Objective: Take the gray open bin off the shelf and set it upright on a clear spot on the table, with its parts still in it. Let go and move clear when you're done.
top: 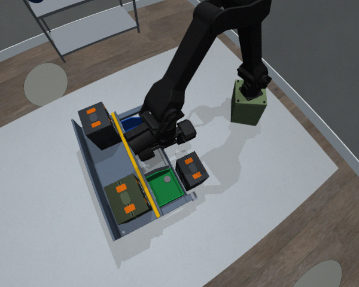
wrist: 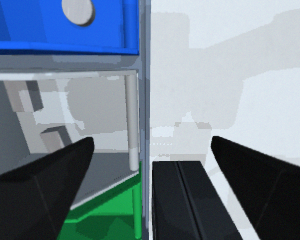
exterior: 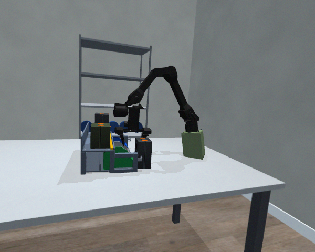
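The gray open bin (top: 154, 159) (wrist: 132, 120) sits in the lower bay of the shelf (top: 111, 167) (exterior: 112, 163) (wrist: 144, 100), between a blue bin and a green bin. Two small gray-brown blocks, one (wrist: 24, 96) farther back and one (wrist: 56, 138) nearer the fingers, lie in it in the wrist view. My gripper (exterior: 134, 140) (wrist: 153, 141) is open and empty, pointing down. In the wrist view its left finger is over the gray bin and its right finger is out past the shelf's front edge, with the bin's front lip between them. The arm partly hides the bin in the top view.
A black case (top: 192, 168) (exterior: 143, 154) (wrist: 177, 200) stands on the table close against the shelf front, near the fingers. The green bin (top: 166, 188) and blue bin (wrist: 45, 25) flank the gray one. An olive case (top: 124, 197) and another black case (top: 100, 126) stand on the shelf top, behind a yellow rail (top: 133, 160).
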`<state>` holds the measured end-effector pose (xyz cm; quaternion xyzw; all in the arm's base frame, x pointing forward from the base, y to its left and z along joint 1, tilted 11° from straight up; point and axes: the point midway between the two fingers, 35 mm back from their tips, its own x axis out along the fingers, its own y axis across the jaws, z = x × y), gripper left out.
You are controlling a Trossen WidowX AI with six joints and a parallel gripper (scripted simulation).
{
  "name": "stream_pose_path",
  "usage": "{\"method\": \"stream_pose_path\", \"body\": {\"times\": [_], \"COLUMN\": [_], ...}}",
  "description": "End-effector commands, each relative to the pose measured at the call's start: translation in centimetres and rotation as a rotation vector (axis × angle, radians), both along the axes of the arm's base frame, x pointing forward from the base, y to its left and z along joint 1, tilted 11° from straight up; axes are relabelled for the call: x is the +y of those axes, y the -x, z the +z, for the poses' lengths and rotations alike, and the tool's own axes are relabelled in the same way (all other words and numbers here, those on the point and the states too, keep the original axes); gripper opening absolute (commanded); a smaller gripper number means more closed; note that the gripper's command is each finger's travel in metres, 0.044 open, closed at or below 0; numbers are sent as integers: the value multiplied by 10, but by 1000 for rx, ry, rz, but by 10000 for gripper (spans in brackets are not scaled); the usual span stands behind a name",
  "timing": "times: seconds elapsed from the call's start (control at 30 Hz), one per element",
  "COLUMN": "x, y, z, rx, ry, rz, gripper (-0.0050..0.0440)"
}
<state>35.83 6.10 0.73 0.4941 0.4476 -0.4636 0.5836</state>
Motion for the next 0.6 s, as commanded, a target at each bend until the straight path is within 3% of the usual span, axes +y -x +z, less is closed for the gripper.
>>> {"method": "stream_pose_path", "body": {"times": [0.0, 0.57], "x": [1, 2], "y": [-3, -2], "z": [2, 10], "rx": [-16, -16], "ry": [-8, -7], "rz": [3, 3], "gripper": [440, 440]}}
